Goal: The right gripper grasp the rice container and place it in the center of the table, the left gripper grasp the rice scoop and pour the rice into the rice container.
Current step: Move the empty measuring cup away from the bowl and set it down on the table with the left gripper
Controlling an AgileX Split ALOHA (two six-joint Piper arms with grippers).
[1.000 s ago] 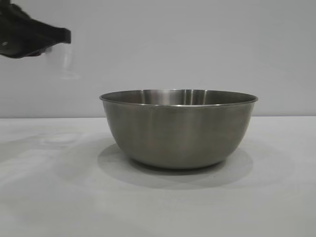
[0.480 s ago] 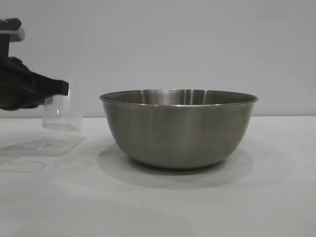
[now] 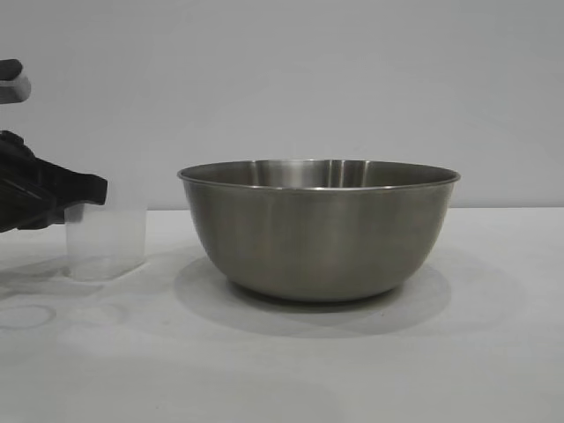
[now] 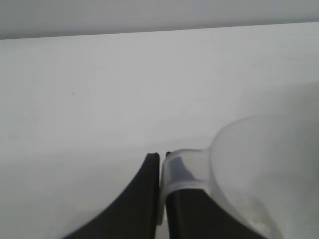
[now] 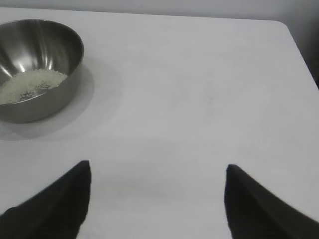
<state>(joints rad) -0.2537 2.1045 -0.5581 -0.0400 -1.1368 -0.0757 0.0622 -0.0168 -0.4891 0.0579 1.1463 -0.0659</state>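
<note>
The steel rice container (image 3: 319,229) stands on the white table (image 3: 282,361) near its middle; in the right wrist view the rice container (image 5: 60,55) holds a heap of rice (image 5: 30,85). The clear rice scoop (image 3: 106,242) stands upright on the table at the left of the bowl. My left gripper (image 3: 92,189) is shut on the scoop's loop handle (image 4: 185,172), and the rice scoop (image 4: 264,169) looks empty apart from a faint residue. My right gripper (image 5: 157,169) hangs open above bare table, away from the bowl, and is outside the exterior view.
A plain grey wall (image 3: 282,79) stands behind the table. The table's far edge and a rounded corner (image 5: 284,25) show in the right wrist view.
My left gripper has come down and slightly left with the rice scoop, from up in the air to the tabletop. The bowl has not moved.
</note>
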